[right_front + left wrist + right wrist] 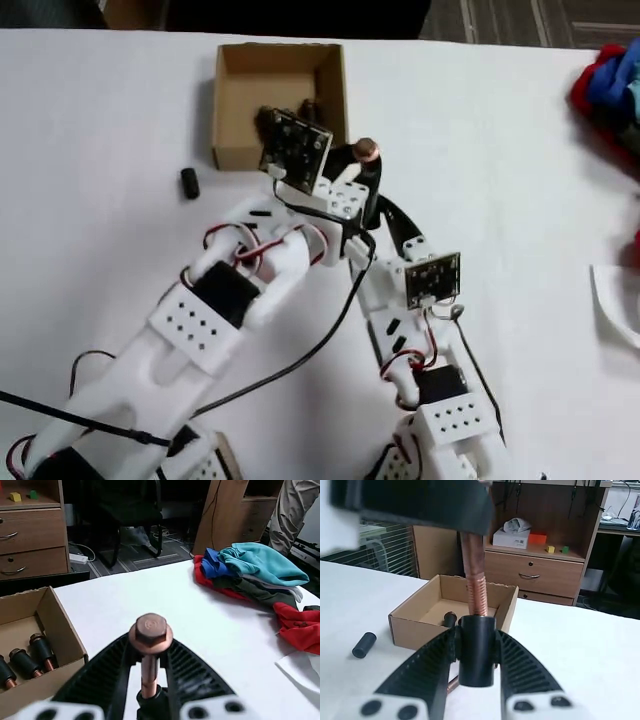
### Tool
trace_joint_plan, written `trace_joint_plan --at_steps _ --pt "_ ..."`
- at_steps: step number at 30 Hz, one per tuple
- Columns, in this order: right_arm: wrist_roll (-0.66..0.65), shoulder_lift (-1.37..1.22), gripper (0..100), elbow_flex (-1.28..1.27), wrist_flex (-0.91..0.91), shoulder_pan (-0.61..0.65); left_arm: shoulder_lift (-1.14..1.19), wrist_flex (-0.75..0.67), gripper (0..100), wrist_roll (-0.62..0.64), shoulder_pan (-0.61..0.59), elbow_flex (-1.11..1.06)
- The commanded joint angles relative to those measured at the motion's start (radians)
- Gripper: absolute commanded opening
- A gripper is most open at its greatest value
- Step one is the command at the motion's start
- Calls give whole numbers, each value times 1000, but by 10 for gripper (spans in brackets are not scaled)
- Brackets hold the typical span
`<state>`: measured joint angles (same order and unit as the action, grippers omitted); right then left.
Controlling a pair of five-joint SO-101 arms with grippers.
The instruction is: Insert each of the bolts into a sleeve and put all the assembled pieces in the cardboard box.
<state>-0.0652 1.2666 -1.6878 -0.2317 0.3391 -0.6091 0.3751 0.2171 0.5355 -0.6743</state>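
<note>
Firmly, the left tool point(150, 652) clamps the copper hex-headed bolt point(151, 629), the right tool point(476, 644) the black cylindrical sleeve point(476, 667) beneath; left wrist view shows assembled pieces point(42, 651) inside the brown cardboard box point(61, 626).

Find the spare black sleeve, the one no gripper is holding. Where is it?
In the high view, the loose sleeve lies on the white table, just left of the near-left corner of the cardboard box and not touching it.
</note>
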Motion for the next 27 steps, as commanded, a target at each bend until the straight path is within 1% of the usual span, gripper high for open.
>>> trace_joint_plan --at_steps 1,6,9,12,18,21,27 --pt "2 -2 20 -9 -31 -10 -9 5 25 -6 25 16" --pt "2 4 20 -9 -39 -12 -2 78 25 -2 25 110" --pt "0 -1 20 -9 -96 -12 -2 121 25 69 23 139" --pt "0 -1 20 -9 -127 -12 0 126 25 126 -2 143" --pt "2 5 20 -9 -137 -12 0 120 25 129 -20 145" --pt "0 4 20 -9 -171 -12 3 118 25 130 -20 165" --pt "-2 5 20 -9 -191 -12 155 137 25 130 -35 308"
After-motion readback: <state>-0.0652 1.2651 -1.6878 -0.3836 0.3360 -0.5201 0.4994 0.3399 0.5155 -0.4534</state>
